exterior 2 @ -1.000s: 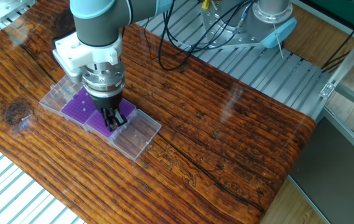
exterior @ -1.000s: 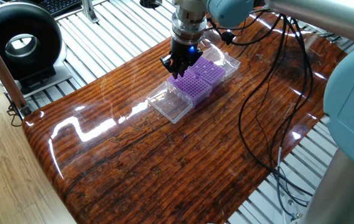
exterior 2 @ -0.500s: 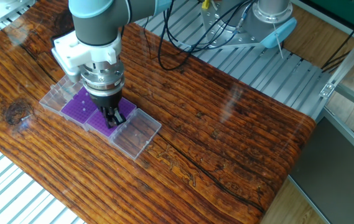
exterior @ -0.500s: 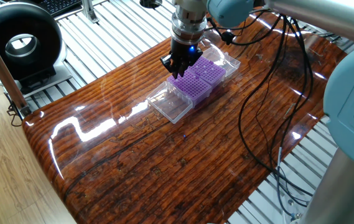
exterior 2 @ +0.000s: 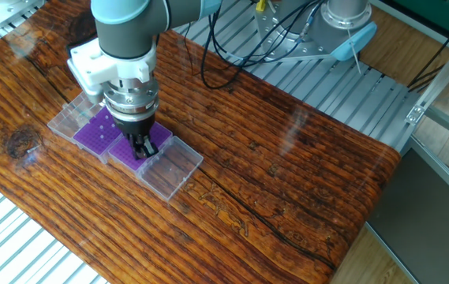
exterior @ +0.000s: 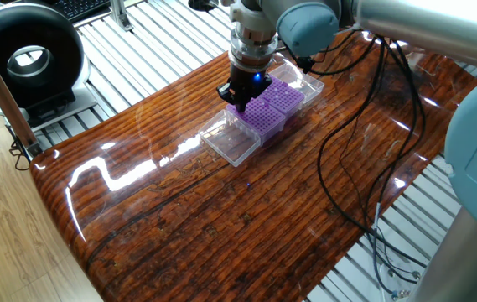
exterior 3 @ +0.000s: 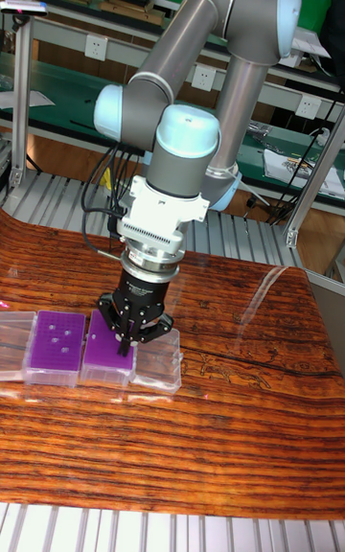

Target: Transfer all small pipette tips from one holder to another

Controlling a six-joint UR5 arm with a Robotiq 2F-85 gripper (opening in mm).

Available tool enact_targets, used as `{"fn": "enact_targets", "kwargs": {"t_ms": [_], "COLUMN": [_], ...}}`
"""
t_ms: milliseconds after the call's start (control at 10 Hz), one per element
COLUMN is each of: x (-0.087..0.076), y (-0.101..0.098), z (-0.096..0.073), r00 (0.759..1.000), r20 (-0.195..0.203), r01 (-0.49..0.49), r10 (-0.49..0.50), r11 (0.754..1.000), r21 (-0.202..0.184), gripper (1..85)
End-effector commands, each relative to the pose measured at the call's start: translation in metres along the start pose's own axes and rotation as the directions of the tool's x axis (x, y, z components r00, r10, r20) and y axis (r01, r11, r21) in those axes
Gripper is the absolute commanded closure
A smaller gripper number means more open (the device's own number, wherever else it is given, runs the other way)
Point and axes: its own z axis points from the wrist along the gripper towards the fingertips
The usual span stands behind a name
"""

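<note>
Overhead, hovering a gripper [exterior 3: 124, 339] above 2 purple racks [exterior 2: 112, 139] on a glossy wooden table [exterior: 221, 218]. Sitting amid metal slats [exterior 2: 19, 252]; showing neither jaw gap nor the small pipette tips' direction.

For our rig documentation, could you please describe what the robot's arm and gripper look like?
The arm has silver-grey tubular links with light blue caps at the joints. Its wrist ends in a white ribbed block and a metallic ring. The gripper is black with two short dark fingers, and a blue light glows on its body. Black cables trail behind it.
</note>
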Motion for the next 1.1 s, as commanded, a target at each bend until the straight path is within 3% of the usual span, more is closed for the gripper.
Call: {"fn": "enact_targets", "kwargs": {"t_ms": [0, 1000], "x": [-0.003, -0.014], "y": [-0.003, -0.017], "z": [-0.004, -0.024], "r00": [1.000, 0.999], "r20": [0.001, -0.008], "r01": [-0.030, -0.032], "r10": [0.030, 0.032], "r11": [1.000, 0.999], "r21": [0.006, 0.018], "gripper": [84.3, 84.3]}}
